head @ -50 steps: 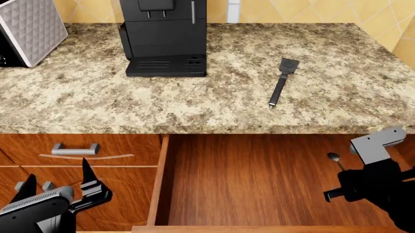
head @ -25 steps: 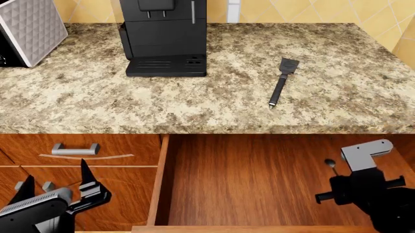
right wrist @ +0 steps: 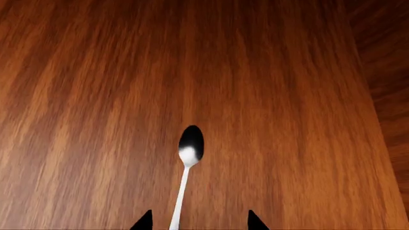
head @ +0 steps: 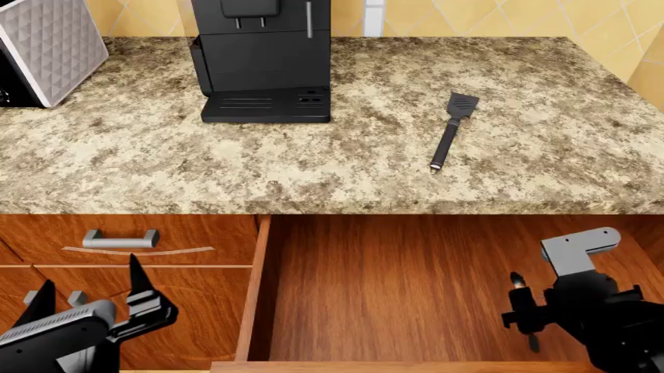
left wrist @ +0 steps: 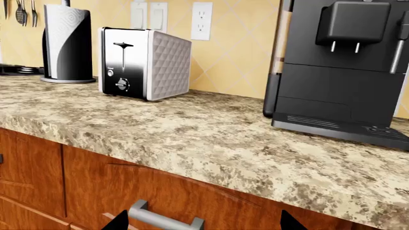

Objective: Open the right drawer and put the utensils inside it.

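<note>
Jaws w/ spoon (right wrist: 189, 158) over right drawer (head: 415, 280); spatula (head: 450, 130) on counter (head: 311, 163).

speckled tan-brown granite counter (head: 311, 155), reddish-brown wood-grain drawer (head: 394, 280), dark grey spatula (head: 450, 128), shiny silver spoon (right wrist: 187, 163), black coffee machine (head: 264, 62), quilted silver toaster (left wrist: 143, 62)

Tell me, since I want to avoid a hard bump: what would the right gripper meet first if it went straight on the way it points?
Probably the wooden floor of the right drawer. The right gripper points at it, spoon leading, nothing else between; depth is unclear.
</note>
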You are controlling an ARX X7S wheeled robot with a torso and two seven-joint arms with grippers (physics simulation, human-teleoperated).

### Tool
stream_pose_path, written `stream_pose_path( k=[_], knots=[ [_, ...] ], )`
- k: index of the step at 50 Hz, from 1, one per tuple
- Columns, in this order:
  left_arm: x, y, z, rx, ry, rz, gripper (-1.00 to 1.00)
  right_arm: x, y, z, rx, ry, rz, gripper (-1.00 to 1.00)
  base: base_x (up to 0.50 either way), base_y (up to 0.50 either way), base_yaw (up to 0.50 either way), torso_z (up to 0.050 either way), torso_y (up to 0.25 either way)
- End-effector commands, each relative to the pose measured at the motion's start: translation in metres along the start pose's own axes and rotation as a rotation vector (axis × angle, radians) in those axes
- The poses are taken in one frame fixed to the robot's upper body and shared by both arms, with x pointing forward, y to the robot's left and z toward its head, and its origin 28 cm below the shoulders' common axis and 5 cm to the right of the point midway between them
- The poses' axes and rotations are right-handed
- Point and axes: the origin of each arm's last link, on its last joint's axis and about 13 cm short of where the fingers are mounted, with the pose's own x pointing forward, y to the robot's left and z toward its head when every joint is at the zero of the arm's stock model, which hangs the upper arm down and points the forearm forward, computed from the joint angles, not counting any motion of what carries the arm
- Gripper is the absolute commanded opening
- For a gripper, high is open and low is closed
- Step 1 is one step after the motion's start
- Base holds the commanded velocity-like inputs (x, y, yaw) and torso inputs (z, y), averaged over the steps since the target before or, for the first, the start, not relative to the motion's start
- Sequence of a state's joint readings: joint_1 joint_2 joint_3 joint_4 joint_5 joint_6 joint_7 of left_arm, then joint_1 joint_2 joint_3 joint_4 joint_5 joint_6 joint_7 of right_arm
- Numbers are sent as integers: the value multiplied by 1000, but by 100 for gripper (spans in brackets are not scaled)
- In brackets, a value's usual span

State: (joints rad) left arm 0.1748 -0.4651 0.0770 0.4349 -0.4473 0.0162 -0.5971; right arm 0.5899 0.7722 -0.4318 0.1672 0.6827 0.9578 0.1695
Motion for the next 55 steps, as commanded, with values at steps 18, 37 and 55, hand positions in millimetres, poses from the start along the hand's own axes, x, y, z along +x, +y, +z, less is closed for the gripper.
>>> stream_pose_path(
  k=[18,37,55],
  knots=[
    [-1,0,-1,-3,-1,1,100,-46,-11,17,6,-122,-10,100,0,0,0,0,0],
    [16,-1,-17,32,28,26,100,-119,-9,29,21,-318,-27,100,0,0,0,0,0],
    [15,2,-24,14,41,33,100,-146,-11,71,4,-426,-44,100,0,0,0,0,0]
  ],
)
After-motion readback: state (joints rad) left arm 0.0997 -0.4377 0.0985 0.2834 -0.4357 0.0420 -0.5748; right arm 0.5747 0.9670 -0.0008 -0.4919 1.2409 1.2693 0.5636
